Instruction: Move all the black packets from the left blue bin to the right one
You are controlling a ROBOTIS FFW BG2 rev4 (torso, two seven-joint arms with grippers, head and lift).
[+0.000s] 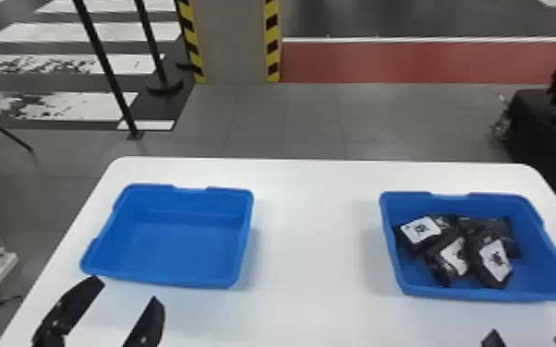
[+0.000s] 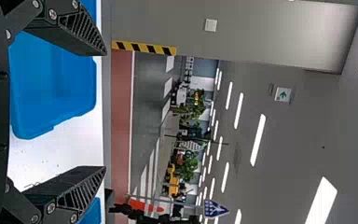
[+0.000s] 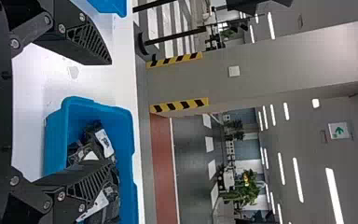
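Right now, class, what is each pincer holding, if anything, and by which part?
Nothing: the left pincer and right pincer are open and empty; the packets lie in the right bin.

Blk packets [image 1: 474, 244]: wht labels [image 1: 496, 259], blk marks illegible. Green-arrow sign [image 3: 339, 130] up high. Blue-wht sign [image 2: 215, 209], bkgd.

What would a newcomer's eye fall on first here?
Probably the black packets piled in the right blue bin, then the left blue bin, empty, on the same white table. At the head view's bottom edge, the left end effector and right end effector stand open.
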